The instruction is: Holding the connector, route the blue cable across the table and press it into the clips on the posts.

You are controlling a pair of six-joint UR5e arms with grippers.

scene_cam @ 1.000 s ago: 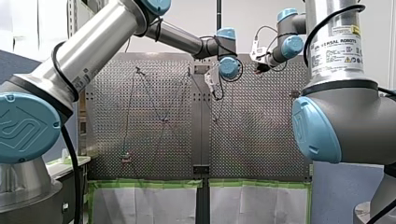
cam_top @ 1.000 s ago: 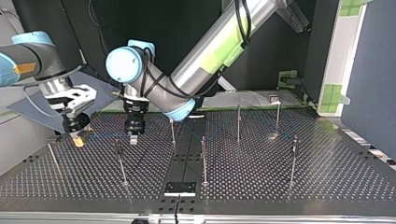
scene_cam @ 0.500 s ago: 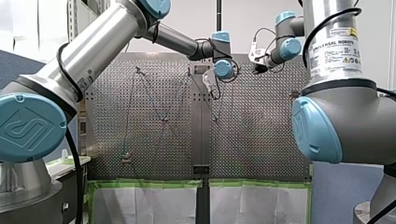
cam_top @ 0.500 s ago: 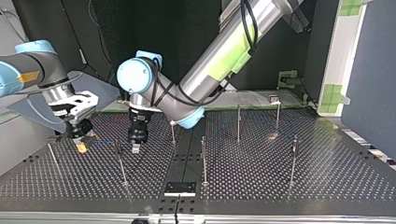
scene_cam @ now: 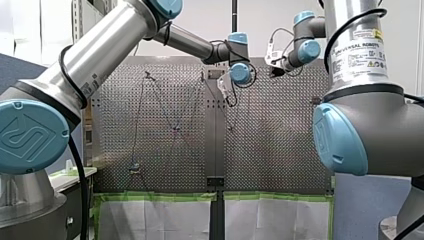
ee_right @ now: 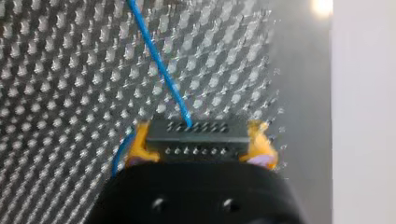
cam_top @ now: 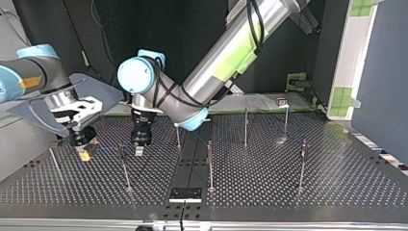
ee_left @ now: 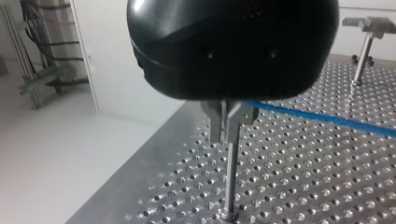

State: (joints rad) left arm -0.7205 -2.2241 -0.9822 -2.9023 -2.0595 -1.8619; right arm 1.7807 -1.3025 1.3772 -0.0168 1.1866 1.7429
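ok so connector (ee_right: 194, 137) pinched between yellow pads (ee_right: 259, 142) of my right gripper (ee_right: 200, 142), low over perforated table (ee_right: 56, 93), at top view's left. from it blue cable (ee_right: 159, 65) runs ahead across table, reaching my left gripper (ee_left: 229, 122), parked right over post (ee_left: 229, 177). left's grip: can't tell.

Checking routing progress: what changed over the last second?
My right gripper, shut on the connector, moved down and nearer the top view's camera. My left gripper dropped lower by a post. The other posts stayed put.
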